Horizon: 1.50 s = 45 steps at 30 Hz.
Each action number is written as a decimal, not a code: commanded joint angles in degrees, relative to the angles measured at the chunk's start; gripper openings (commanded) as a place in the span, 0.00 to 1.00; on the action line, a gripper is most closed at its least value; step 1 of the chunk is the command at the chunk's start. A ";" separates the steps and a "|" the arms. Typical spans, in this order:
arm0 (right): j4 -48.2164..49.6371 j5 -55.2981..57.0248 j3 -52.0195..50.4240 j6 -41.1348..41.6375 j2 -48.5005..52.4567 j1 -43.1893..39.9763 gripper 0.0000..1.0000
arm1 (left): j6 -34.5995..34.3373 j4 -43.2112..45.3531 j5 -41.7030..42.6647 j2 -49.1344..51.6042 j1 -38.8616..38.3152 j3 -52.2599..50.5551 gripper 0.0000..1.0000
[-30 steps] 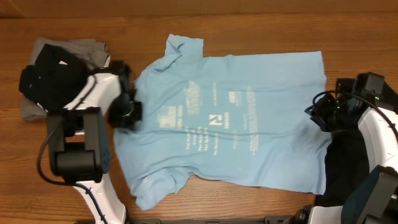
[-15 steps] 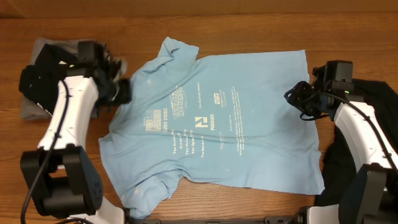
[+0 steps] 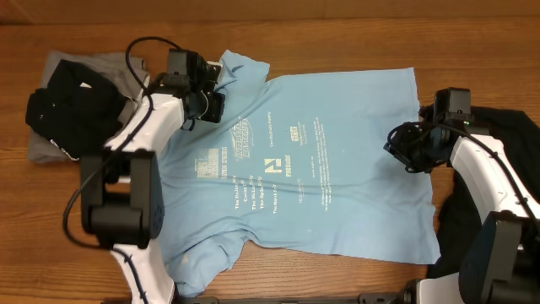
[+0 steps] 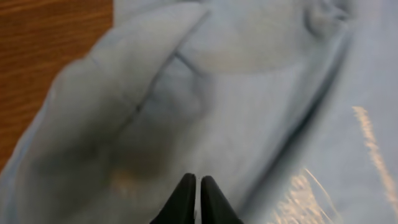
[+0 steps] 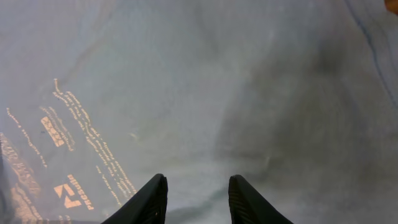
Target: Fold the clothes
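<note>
Big sky-blue cotton T-shirt with white print (image 3: 337, 186) is spread flat across the middle of the brown wooden table (image 3: 337, 283), with a crumpled black garment (image 3: 460, 228) bunched at the near right corner. The right gripper (image 5: 196, 186) hangs over the shirt's right side, jaws spread with nothing between them. Further back, the left gripper (image 4: 194, 182) is at the shirt's far left sleeve, jaws pressed together, and a black cloth bundle (image 3: 63, 114) lies on a grey one (image 3: 38, 152) at the far left corner.

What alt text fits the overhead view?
A sky-blue T-shirt with white print lies spread on a wooden table. The left gripper is by its upper sleeve, the right gripper at the hem. Dark clothes lie beside each arm.
</note>
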 commanded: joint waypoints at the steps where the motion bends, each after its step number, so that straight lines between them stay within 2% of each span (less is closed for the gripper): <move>1: -1.20 0.57 0.26 0.02 0.13 0.11 0.36 | 1.25 3.58 -2.10 3.52 0.92 0.26 0.12; 6: -2.62 0.55 0.26 0.02 0.13 0.11 0.36 | -1.05 9.27 -11.67 7.21 2.60 0.26 0.11; 9: -3.08 0.57 0.26 0.00 0.13 0.11 0.36 | -4.46 13.53 -15.82 8.31 4.92 0.46 0.14; 11: -3.74 0.55 0.26 0.02 0.13 0.11 0.36 | -7.48 15.58 -15.23 8.52 7.15 1.09 0.17; 13: -4.37 0.57 0.26 -0.04 0.13 0.17 0.36 | -10.10 15.96 -12.46 8.52 9.88 2.78 0.16; 18: -4.35 0.59 0.26 -0.22 0.13 0.17 0.37 | -10.49 13.49 -2.45 8.52 14.21 9.42 0.14; 21: -2.69 0.57 0.26 -2.01 0.13 0.17 0.39 | -7.34 6.56 -1.33 8.50 14.58 15.82 0.13; 23: 0.00 0.57 0.26 -4.00 0.15 0.17 0.45 | -4.68 0.42 -0.63 8.48 14.23 20.68 0.14; 28: 9.81 1.38 0.24 -5.07 1.09 0.22 0.49 | -1.11 -14.10 6.34 8.48 12.11 32.22 0.22; 31: 16.83 3.39 0.26 -4.22 3.67 0.22 0.27 | 0.24 -21.79 9.11 8.48 10.16 38.53 0.23; 35: 24.26 3.15 0.26 -2.73 9.77 0.22 0.10 | 0.83 -34.69 9.25 8.48 7.02 47.67 0.20; 37: 26.69 3.13 0.35 -2.05 13.42 0.22 0.09 | 1.51 -41.11 8.79 8.48 5.49 51.87 0.17; 41: 29.83 4.15 0.61 -1.42 18.99 0.22 0.07 | 1.46 -49.92 7.15 8.48 4.02 57.53 0.18; 45: 31.78 13.03 2.93 3.04 23.98 -0.83 0.05 | 1.22 -56.26 7.13 8.48 4.00 60.74 0.19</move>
